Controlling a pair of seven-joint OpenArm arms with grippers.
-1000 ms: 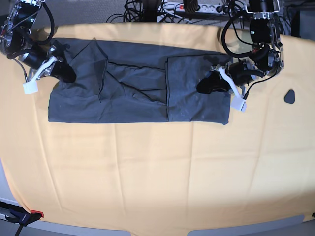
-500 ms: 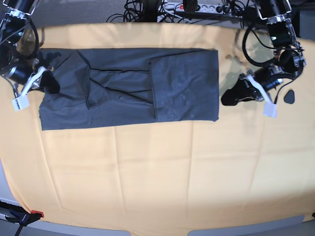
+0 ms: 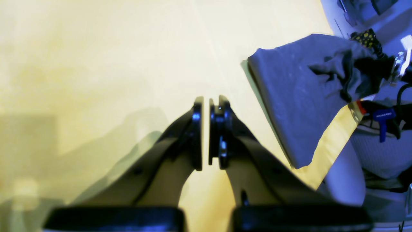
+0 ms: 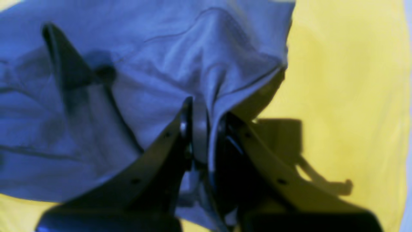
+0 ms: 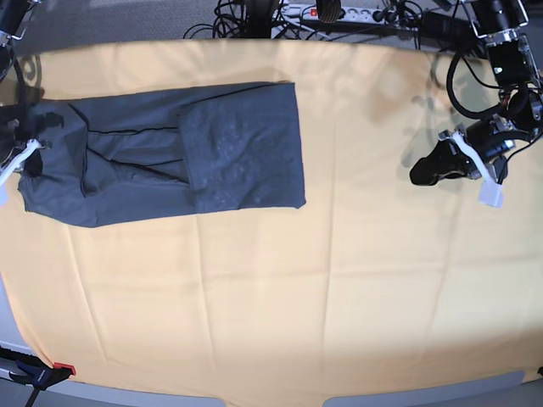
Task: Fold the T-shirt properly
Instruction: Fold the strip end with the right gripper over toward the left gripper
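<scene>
In the left wrist view we count two black fingers of the left gripper (image 3: 206, 133), standing almost together with only a thin slit between them and nothing in that slit. Beneath them lies the yellow cloth (image 3: 96, 64). Well off to the upper right, one folded end of the T-shirt (image 3: 296, 96) lies on that cloth, apart from this gripper.

In the right wrist view we again count two fingers, those of the right gripper (image 4: 204, 129), and here they are pinched on a bunched ridge of the T-shirt (image 4: 154, 64). The fabric rises in creases from the pinch. The yellow cloth (image 4: 347, 80) fills the right side, carrying the gripper's shadow.

In the base view we see one garment only: the T-shirt (image 5: 170, 153), a long dark grey band lying across the upper left of the yellow cloth (image 5: 297, 297), with one squarer panel folded over at its right end. We count two arms. The right gripper (image 5: 21, 153) sits at the shirt's far left end, at the picture's edge. The left gripper (image 5: 433, 168) hangs over bare cloth at the far right, well apart from the shirt.
</scene>
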